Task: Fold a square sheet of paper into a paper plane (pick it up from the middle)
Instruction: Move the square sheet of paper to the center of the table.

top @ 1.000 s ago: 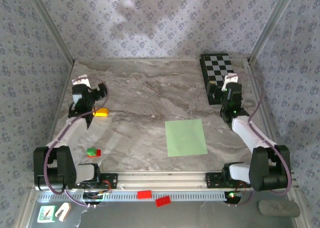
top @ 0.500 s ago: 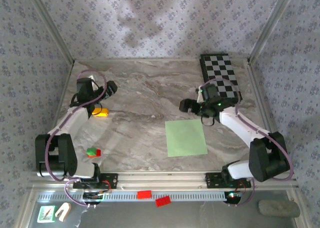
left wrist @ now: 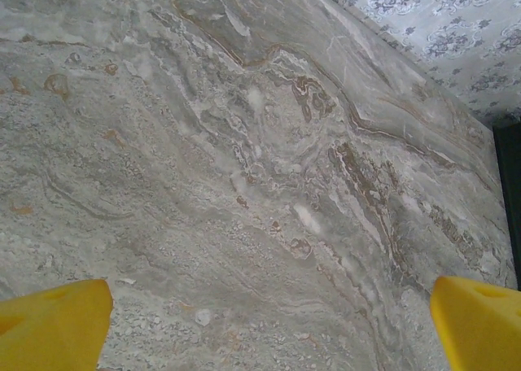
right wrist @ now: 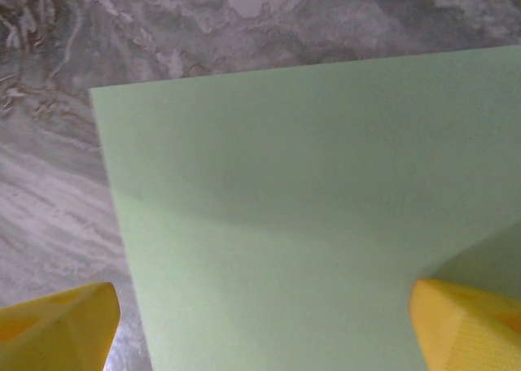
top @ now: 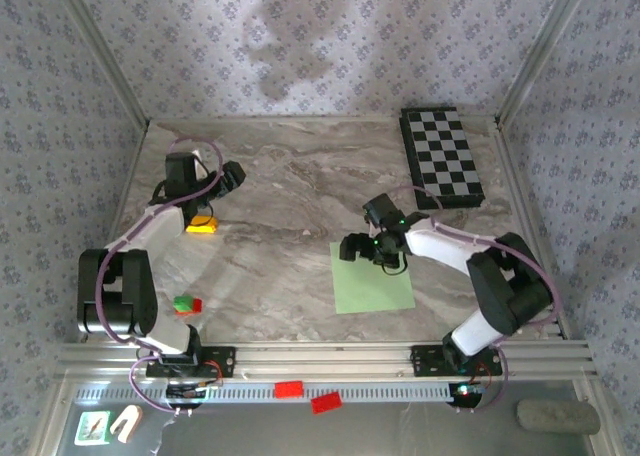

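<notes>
Overhead, right end effector (right wrist: 260, 314) straddles square sheet of paper (right wrist: 309, 208) corner; table (right wrist: 244, 21) beyond.

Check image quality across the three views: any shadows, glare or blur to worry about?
Top external: sharp, no glare; dark blotchy shadows on the back wall. Right wrist: a soft shadow band crosses the square sheet of paper; right end effector fingertips slightly soft. Left wrist: marble table crisp, evenly lit; left end effector fingertips slightly soft.
</notes>
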